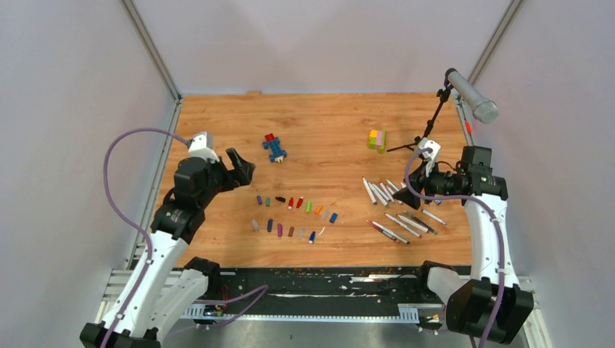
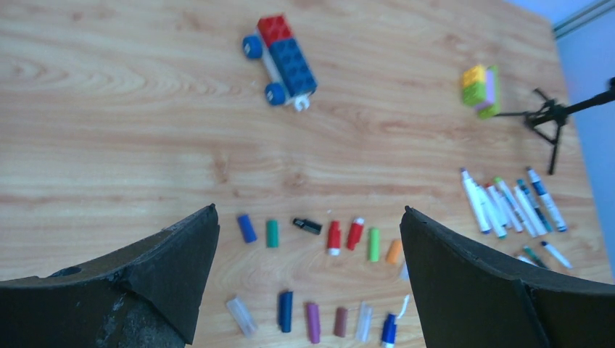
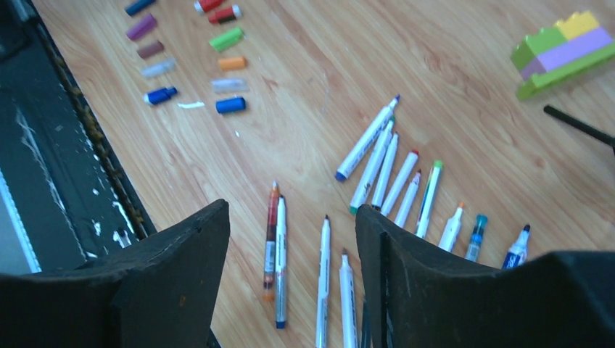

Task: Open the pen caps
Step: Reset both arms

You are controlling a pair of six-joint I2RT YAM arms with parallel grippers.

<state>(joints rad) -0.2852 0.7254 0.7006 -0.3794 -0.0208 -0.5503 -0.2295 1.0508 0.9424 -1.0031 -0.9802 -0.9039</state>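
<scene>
Several loose pen caps (image 1: pixel 294 214) in mixed colours lie in two rows at the middle of the wooden table; the left wrist view shows them too, a green cap (image 2: pixel 272 233) among them. Uncapped white pens (image 1: pixel 395 210) lie scattered to their right. My left gripper (image 1: pixel 245 168) hovers open above and left of the caps, and its jaws (image 2: pixel 310 209) stand wide with nothing between them. My right gripper (image 1: pixel 405 192) hangs over the pens, open (image 3: pixel 291 206) and empty. Four pens (image 3: pixel 323 275) lie on the table below its gap, with more pens (image 3: pixel 374 138) farther off.
A blue-and-red toy brick figure (image 1: pixel 274 147) sits at the back centre. A yellow-green-pink block stack (image 1: pixel 376 139) and a black microphone stand (image 1: pixel 435 119) are at the back right. A black rail (image 1: pixel 312 283) runs along the near table edge.
</scene>
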